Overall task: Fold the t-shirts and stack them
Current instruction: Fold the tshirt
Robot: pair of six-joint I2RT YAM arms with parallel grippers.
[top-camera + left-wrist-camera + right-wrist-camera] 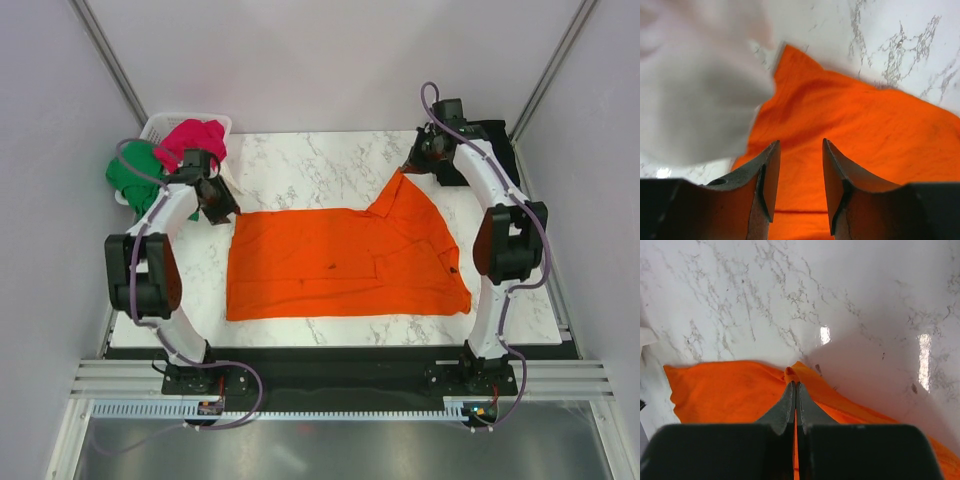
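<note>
A bright orange t-shirt (340, 262) lies spread on the marble table. My right gripper (412, 165) is shut on its far right corner, which is lifted into a peak; in the right wrist view the cloth (730, 390) is pinched at the gripper (795, 384). My left gripper (222, 205) is open and empty just above the shirt's far left corner; in the left wrist view the gripper (799, 145) shows orange cloth (865, 125) between the open fingers. A magenta-red shirt (193, 138) and a green shirt (128, 172) sit at the far left. A black shirt is at the far right corner of the table.
A white plastic basket (160, 126) stands at the far left corner, holding the magenta-red shirt; the green one hangs over its left side. A pale blurred shape (695, 85) fills the left of the left wrist view. The table's front edge (340, 345) is a dark strip.
</note>
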